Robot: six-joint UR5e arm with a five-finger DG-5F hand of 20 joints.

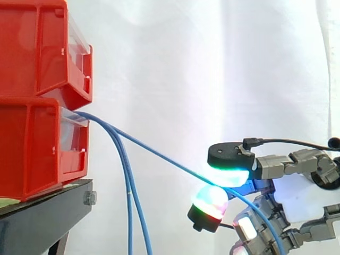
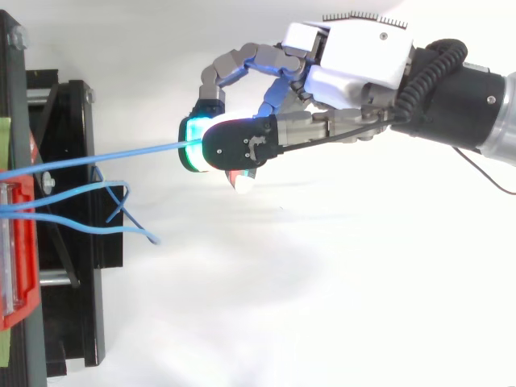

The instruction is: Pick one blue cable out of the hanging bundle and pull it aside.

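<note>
Bins [image 1: 42,95]: red, stacked on the black stand [image 1: 42,218].
Hand [image 2: 355,64]: pads [image 1: 229,175] pinched on one blue cable [image 1: 159,155], stretched taut, well clear of the hanging bundle [image 1: 130,202].
Risk: pull harder and it slips the pads, or tugs the bins.

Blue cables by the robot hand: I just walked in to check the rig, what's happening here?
The hand pinches one blue cable between its glowing fingertips, holding it stretched out from the lower red bin. The other blue cables hang down beside the black stand.
</note>
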